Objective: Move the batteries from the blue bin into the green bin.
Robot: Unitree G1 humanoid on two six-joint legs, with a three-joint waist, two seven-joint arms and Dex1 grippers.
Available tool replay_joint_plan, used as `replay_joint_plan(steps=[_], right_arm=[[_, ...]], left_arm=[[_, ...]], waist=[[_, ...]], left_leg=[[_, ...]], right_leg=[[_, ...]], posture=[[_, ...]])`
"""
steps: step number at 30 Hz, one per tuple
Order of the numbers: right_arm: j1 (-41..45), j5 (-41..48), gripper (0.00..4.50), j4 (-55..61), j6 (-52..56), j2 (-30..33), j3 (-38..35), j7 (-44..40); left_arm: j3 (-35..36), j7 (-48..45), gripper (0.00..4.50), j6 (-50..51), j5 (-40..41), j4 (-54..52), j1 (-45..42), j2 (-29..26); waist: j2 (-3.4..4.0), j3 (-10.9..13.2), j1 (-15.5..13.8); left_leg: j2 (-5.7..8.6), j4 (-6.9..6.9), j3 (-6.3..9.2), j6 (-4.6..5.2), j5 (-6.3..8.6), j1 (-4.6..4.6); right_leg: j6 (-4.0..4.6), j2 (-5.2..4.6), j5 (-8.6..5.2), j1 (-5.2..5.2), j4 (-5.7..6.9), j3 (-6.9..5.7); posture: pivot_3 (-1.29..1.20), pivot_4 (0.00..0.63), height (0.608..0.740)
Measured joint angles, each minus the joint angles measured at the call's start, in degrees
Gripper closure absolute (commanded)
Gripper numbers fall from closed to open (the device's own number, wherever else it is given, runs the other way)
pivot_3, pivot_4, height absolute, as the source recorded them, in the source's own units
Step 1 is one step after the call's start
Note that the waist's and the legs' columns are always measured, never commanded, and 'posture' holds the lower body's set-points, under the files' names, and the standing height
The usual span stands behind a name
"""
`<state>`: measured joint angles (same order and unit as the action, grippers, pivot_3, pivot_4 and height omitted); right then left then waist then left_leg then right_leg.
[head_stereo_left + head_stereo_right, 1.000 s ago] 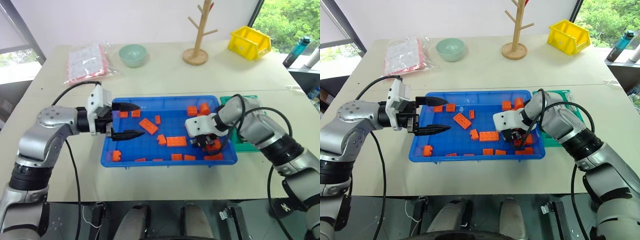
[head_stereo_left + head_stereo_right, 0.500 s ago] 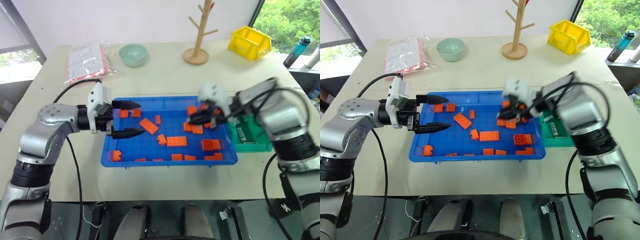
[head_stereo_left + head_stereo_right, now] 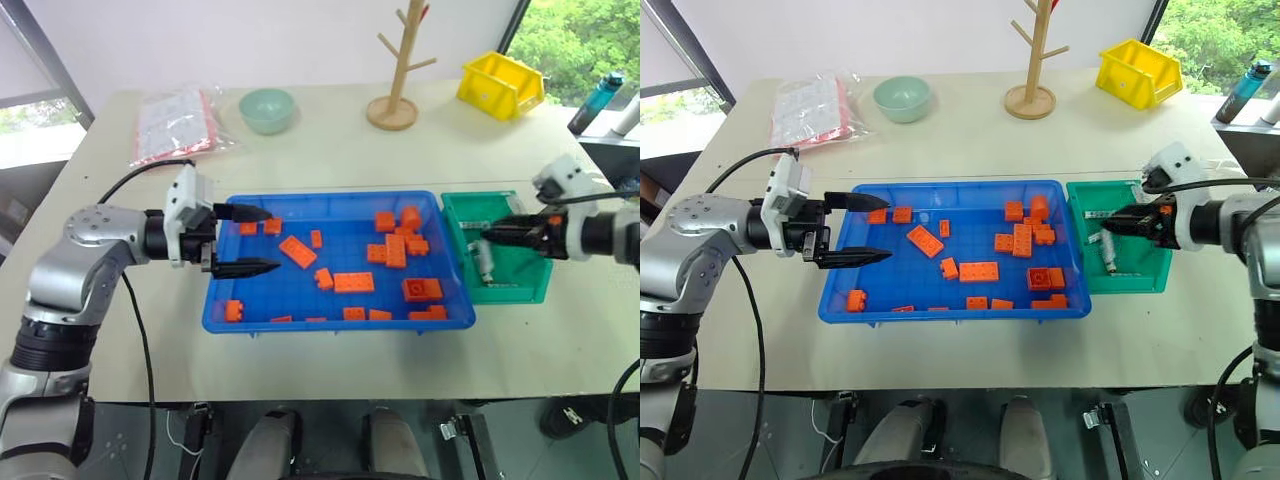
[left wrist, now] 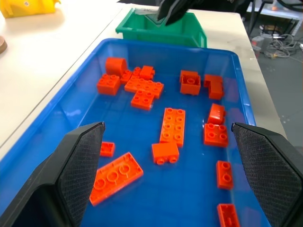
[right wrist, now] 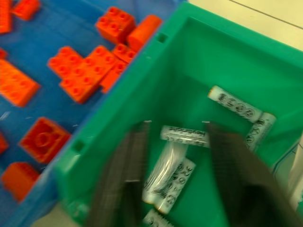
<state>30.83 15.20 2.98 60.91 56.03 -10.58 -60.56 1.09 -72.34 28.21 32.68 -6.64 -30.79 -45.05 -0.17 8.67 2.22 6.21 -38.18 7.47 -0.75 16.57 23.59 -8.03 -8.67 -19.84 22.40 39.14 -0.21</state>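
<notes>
Right gripper (image 3: 1120, 222) is over the green bin (image 3: 1152, 281), fingers parted, nothing between them. In the right wrist view you see both fingers straddling open space above the batteries (image 5: 176, 166) lying on the bin floor.

Left gripper (image 3: 258, 240) hangs over the left end of the blue bin (image 3: 330, 324), fingers spread wide, empty, pointing along the tray toward the green bin.

Progress, judging from what's visible: several batteries are in the green bin, at least four or five, piled loosely and crossing one another. The blue bin floor shows orange bricks (image 3: 352, 283) scattered around, and I can't pick out a battery among them in any view. Looks close to done, possibly finished.

What you can't confirm:
- The cluster of bricks (image 3: 398, 243) at the tray's right end could hide a battery under or behind it.
- The tray's near wall cuts off a strip of floor in the head views.
- The exact battery count in the green bin is unclear; the right wrist view is blurred and the gripper fingers cover part of the pile.
</notes>
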Motion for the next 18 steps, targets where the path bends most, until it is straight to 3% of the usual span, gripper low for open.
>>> replay_joint_plan(steps=[7, 13, 18], right_arm=[[-5.8, 6.5, 1.11, 2.5, -8.8, 3.2, -7.8, -4.9], [-14.7, 4.3, 1.11, -15.7, -27.7, 15.5, -15.4, -16.1], [-21.5, 3.8, 1.11, -26.5, -37.0, 18.6, -18.1, -26.1]], left_arm=[[0.6, -0.1, 0.00, 0.1, 0.1, 2.1, -0.7, -1.0], [7.4, -2.7, 0.00, 0.5, 0.6, 9.2, -0.2, -8.8], [10.3, -5.4, 0.00, 2.0, 1.3, 13.8, -0.4, -12.8]], waist=[[0.00, 0.0, -0.1], [0.00, 0.0, 0.2], [0.02, 0.0, 0.4]], left_leg=[[0.04, -0.02, 0.07, 0.00, 0.00, 0.00], [0.02, 0.02, 0.06, 0.01, 0.00, -0.06], [-0.03, 0.03, -0.04, 0.01, 0.00, -0.13]], right_leg=[[0.00, 0.01, 0.00, -0.09, -0.02, -0.02], [0.00, 0.04, 0.00, -0.08, -0.03, -0.04], [-0.01, 0.04, 0.00, -0.10, -0.03, -0.03]], posture=[[0.00, 0.150, 0.726], [0.00, 0.150, 0.726], [0.00, 0.150, 0.726]])
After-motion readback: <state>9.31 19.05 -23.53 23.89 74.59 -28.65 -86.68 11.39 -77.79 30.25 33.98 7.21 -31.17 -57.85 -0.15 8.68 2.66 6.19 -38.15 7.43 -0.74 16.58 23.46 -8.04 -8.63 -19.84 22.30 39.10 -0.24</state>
